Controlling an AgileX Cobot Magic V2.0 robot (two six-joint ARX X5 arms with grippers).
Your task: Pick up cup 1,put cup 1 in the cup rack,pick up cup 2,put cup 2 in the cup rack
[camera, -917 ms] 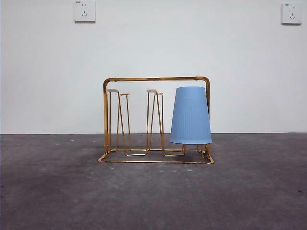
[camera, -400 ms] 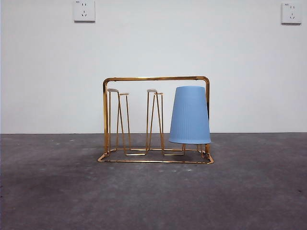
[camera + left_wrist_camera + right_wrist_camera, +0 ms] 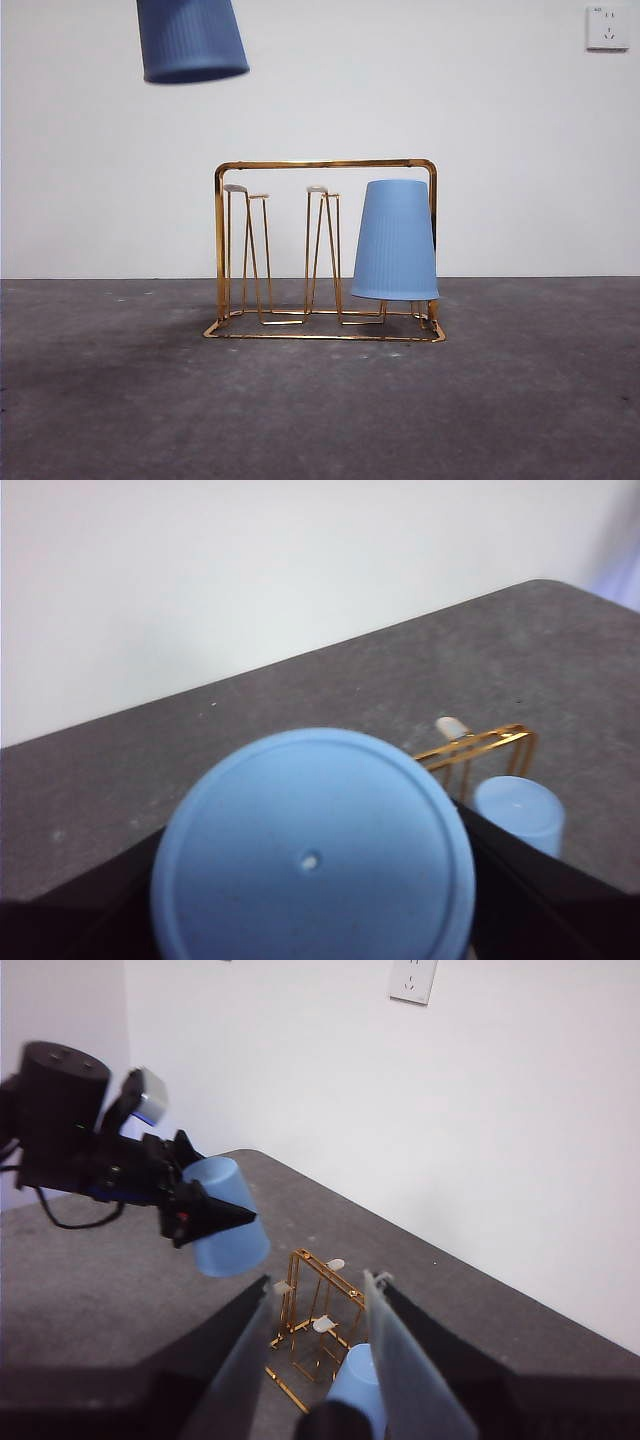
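Cup rack holds one cup; left tool grips another.

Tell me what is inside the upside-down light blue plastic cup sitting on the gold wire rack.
The light blue cup covers one end of the gold wire rack; thin gold wires emerge below its rim. Whatever it sits over is hidden.

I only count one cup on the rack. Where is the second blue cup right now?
The second blue cup is in the air, clamped upside down in the left gripper. In the front view it hangs at the top left, above and left of the cup rack.
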